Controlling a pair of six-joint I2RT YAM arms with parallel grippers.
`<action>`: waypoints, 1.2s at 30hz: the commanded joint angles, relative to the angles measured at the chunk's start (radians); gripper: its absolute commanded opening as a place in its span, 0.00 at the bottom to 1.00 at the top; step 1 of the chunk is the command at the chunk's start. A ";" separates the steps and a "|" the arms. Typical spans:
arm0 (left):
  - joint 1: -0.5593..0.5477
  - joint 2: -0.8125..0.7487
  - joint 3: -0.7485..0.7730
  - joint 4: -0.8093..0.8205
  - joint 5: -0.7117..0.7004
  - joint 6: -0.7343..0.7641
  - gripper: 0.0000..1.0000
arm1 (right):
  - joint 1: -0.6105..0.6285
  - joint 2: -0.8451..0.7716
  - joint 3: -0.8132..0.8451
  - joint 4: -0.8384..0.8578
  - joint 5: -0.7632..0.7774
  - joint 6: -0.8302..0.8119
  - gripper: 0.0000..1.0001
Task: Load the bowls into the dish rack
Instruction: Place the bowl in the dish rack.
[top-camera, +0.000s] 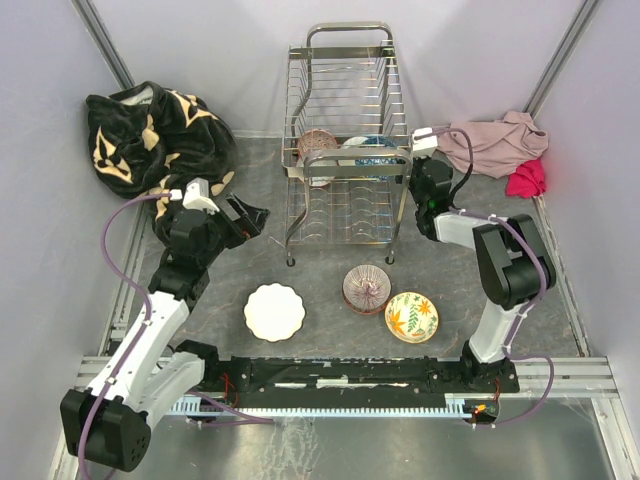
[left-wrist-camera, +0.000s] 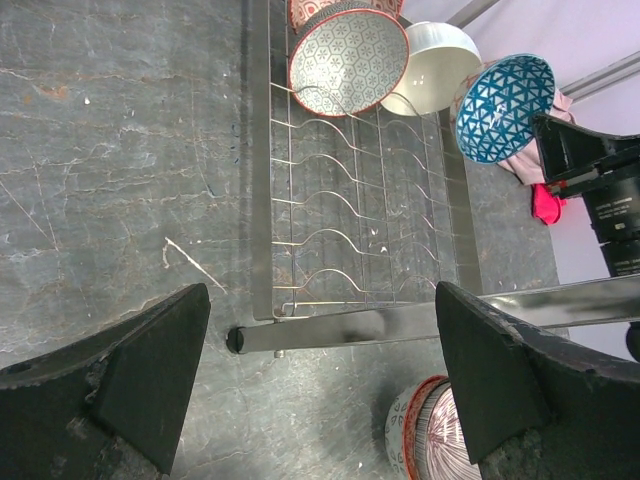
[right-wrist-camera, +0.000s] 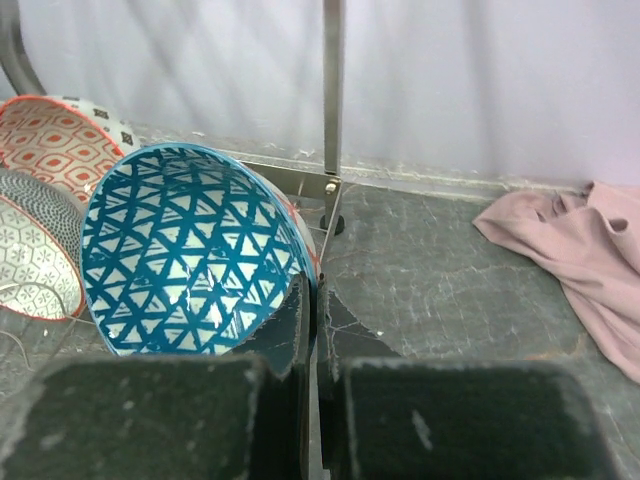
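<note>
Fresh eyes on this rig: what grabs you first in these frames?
The tall chrome dish rack stands at far centre in the top view, with racked bowls tilted on edge in it. At its right end the right pincer is shut on the rim of a blue triangle-patterned bowl, while the left pincer hangs open left of the rack. In front of the rack sit a white bowl, a pink ribbed bowl and a floral bowl.

In the dish rack (right-wrist-camera: 333, 100), a bowl (right-wrist-camera: 190, 260) sits just left of the right gripper (right-wrist-camera: 312, 300), touching its fingertips; a cloth (right-wrist-camera: 580, 250) lies to its right.
</note>
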 joint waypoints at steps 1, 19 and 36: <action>-0.001 0.007 0.021 0.064 0.017 0.032 0.99 | -0.003 0.058 -0.011 0.375 -0.099 -0.104 0.00; -0.001 0.046 0.016 0.094 0.036 0.027 0.99 | 0.031 0.191 -0.081 0.644 -0.234 -0.344 0.00; -0.002 0.052 -0.007 0.121 0.042 0.019 0.99 | 0.126 0.245 -0.071 0.644 -0.146 -0.696 0.00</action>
